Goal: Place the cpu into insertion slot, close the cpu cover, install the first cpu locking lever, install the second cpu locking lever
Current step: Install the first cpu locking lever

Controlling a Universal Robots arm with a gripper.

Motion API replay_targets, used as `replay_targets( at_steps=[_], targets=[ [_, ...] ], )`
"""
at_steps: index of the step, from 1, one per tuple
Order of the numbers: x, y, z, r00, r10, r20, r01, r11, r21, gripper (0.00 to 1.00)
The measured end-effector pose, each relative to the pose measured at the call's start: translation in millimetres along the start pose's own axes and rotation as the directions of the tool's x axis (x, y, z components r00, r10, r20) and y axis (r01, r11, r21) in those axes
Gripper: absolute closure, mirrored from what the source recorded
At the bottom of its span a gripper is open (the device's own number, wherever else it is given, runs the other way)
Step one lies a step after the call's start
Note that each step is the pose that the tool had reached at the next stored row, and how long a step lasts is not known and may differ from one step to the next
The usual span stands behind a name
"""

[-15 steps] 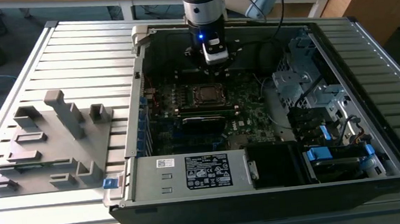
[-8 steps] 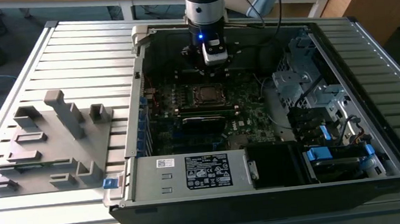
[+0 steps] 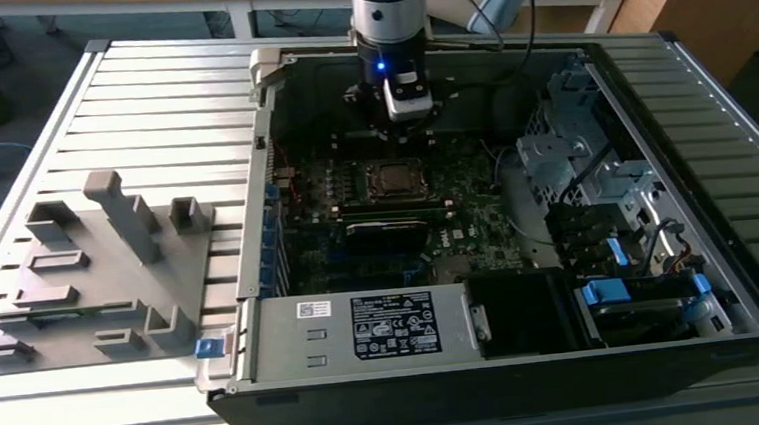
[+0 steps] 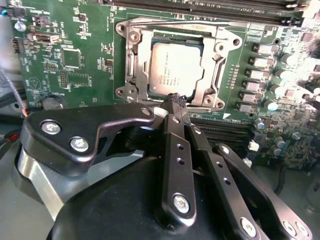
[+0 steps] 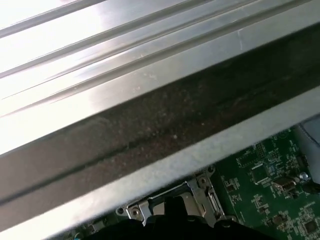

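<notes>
Inside the case (image 3: pixel 500 395), your cpu (image 4: pixel 176 67) sits in the insertion slot (image 3: pixel 395 176), cpu cover (image 4: pixel 214 46) down; whether the locking levers are latched is unclear. Your gripper (image 4: pixel 177 100) hovers at the cover's edge, fingers together, empty.

The exterior view looks steeply down into the open black computer case (image 3: pixel 498 380). The second wrist view sits close above its square silver-rimmed insertion slot (image 4: pixel 131 75) (image 5: pixel 202 192), which all three views share (image 3: pixel 392 178).

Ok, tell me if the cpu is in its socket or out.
In. The flat, square, grey metal-topped cpu lies level in the socket on the green board, with the thin silver metal cover frame around its edges.
</notes>
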State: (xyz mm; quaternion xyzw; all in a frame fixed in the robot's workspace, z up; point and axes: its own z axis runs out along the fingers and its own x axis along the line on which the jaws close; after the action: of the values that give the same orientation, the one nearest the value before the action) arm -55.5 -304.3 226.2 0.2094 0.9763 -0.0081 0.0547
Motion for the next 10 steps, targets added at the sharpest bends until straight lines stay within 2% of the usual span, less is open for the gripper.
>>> replay_targets(
  at_steps=[2, 3, 4, 5, 7, 8, 10],
  targets=[
    [-0.3, 0.0, -2.8, 1.0000, 0.000, 0.0004, 0.000, 1.0000, 0.0024, 0.89],
    [-0.4, 0.1, -2.8, 1.0000, -0.001, -0.0004, 0.001, 1.0000, 0.0059, 0.89],
    [-0.4, 0.1, -2.9, 1.0000, -0.003, -0.0045, 0.003, 0.9999, 0.0128, 0.89],
    [-0.4, 0.0, -3.0, 0.9999, -0.009, -0.0075, 0.009, 0.9997, 0.0239, 0.89],
    [-0.4, 0.0, -3.0, 0.9997, -0.024, -0.0095, 0.024, 0.9987, 0.0448, 0.89],
    [-0.4, 0.0, -3.0, 0.9995, -0.029, -0.0126, 0.030, 0.9984, 0.0469, 0.89],
    [-0.4, 0.0, -3.1, 0.9994, -0.033, -0.0136, 0.033, 0.9984, 0.0457, 0.89]
  ],
)
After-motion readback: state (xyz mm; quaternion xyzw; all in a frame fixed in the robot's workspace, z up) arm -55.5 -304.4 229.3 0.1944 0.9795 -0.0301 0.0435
